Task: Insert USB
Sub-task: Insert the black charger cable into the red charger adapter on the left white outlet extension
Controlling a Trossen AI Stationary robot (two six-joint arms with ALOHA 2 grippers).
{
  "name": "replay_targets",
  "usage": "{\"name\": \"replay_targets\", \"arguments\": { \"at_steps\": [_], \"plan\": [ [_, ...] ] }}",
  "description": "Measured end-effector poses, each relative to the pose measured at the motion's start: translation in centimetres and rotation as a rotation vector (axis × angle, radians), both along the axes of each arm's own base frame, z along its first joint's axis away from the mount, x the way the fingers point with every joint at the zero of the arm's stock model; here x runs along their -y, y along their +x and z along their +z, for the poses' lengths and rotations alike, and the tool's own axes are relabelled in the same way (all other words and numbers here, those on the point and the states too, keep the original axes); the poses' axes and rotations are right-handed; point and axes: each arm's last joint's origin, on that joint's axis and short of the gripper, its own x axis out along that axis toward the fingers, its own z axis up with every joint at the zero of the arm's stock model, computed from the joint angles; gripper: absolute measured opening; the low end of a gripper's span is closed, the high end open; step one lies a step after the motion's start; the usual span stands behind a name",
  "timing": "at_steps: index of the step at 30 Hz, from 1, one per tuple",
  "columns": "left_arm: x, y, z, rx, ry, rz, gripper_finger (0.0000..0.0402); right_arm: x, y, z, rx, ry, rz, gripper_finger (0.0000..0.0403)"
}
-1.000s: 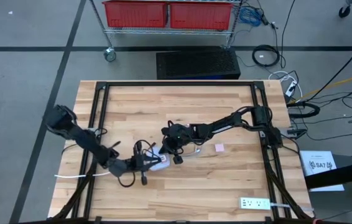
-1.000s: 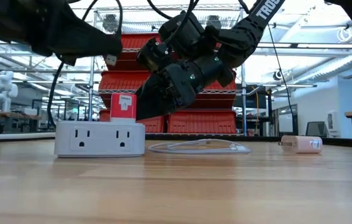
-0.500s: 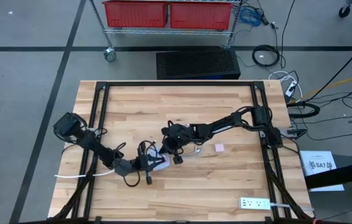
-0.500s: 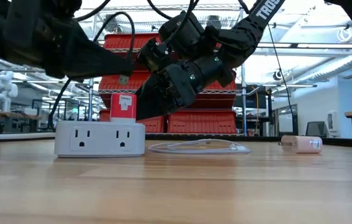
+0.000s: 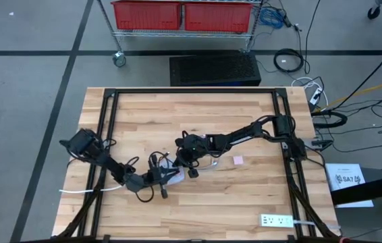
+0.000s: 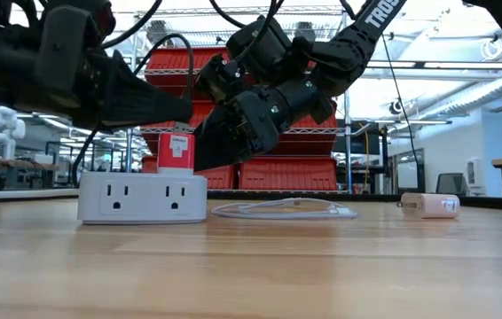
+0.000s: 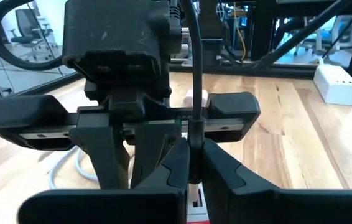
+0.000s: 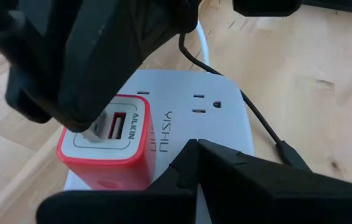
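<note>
- Left gripper (image 6: 184, 111) dropped closer to red charger (image 8: 111, 146) on power strip (image 6: 142, 197), mid-counter; jaws pinch USB plug (image 8: 94, 129).
- Right gripper (image 5: 192, 170) shut, bracing strip.
- Step: alignment. Next: seat plug in port.

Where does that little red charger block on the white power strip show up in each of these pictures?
High view: hidden under the left gripper, mid-table.
Low view: red charger stands upright on the white power strip, left of centre.
Left wrist view: only a red sliver at the bottom edge.
Right wrist view: lower left, large.
Shared landmark: the white power strip.
</note>
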Motion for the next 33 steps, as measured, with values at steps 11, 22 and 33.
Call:
{"name": "replay_targets", "arguments": {
  "at_steps": [11,22,33],
  "plan": [
    [0.8,-0.63,-0.08,0.006,0.004,0.027,0.0024,0.0,-0.01,-0.01,-0.001,0.0,0.0,0.0],
    [0.4,-0.35,-0.04,0.009,-0.002,0.028,0.0024,0.0,-0.01,-0.01,-0.002,0.0,0.0,0.0],
    [0.24,-0.19,-0.04,0.009,-0.005,0.013,0.0024,-0.01,-0.01,-0.01,0.0,-0.002,0.004,0.0]
  ]
}}
